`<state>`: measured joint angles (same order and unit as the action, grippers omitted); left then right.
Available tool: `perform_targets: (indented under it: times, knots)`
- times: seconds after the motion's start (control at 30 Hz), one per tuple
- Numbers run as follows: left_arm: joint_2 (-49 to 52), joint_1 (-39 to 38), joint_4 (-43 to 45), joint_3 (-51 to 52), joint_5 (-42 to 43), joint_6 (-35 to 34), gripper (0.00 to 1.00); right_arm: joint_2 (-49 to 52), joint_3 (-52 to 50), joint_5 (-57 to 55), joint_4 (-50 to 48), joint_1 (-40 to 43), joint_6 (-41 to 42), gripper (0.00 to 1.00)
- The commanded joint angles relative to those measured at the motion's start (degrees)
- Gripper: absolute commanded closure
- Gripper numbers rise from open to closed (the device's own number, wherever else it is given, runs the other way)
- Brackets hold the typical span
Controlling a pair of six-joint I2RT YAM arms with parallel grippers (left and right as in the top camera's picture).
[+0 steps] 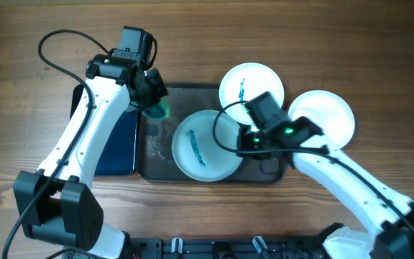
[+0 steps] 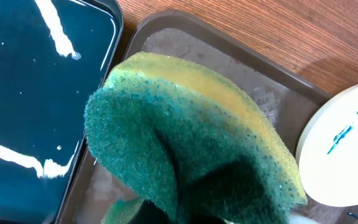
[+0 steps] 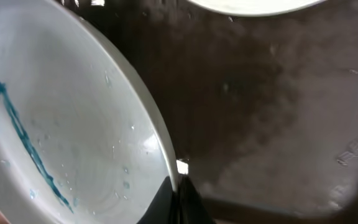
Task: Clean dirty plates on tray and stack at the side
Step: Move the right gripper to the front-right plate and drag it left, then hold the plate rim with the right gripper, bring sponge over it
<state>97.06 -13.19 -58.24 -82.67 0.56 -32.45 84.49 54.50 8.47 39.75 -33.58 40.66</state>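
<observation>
The step in hand seemed to be the wiping of the next dirty plate. The left tool (image 1: 152, 101) was closed on a green and yellow sponge (image 1: 157, 110), which was folded in its grip, and it hung over the far left corner of the tray (image 1: 153, 150). The floor of the tray looked wet there. Just left of it lay a smaller glossy dark blue tray (image 1: 117, 140).

The right tool (image 3: 178, 182) was closed on the right rim of the streaked plate (image 1: 205, 145), one finger on each side of the edge. This plate lay in the middle of the tray and had a long blue line across its inside. The held edge was already off the tray floor.

A second streaked plate (image 1: 251, 85) sat at the far right corner of the tray, partly over its rim. A plain white plate (image 1: 323, 117) rested on the counter (image 1: 379, 57) just right of the tray, probably the start of the stack.

The next move probably called for the plate to go left and bring the blue line under the sponge, while the left tool kept the sponge steady. The sponge and the plate were near each other but not touching.
</observation>
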Motion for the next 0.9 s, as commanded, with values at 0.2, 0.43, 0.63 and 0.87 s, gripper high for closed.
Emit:
perform_targets:
  times: [0.2,0.43,0.63,0.87]
  knots:
    - [-0.5,-0.1,0.6,0.0,0.5,-1.5,0.96,18.4,8.2,-5.7,-9.8,-5.2,10.4,0.96]
    - [-0.5,-0.1,0.8,0.0,0.5,-1.5,0.96,22.8,8.6,-5.0,-15.3,-5.4,7.8,0.88]
    - [-0.5,-0.1,0.8,0.0,0.5,-1.5,0.96,22.9,9.8,-3.8,-16.9,-4.0,-3.9,0.76]
    - [-0.5,-0.1,1.1,0.6,0.5,-1.5,0.96,24.3,10.8,-3.7,-19.6,-2.9,-10.6,0.86]
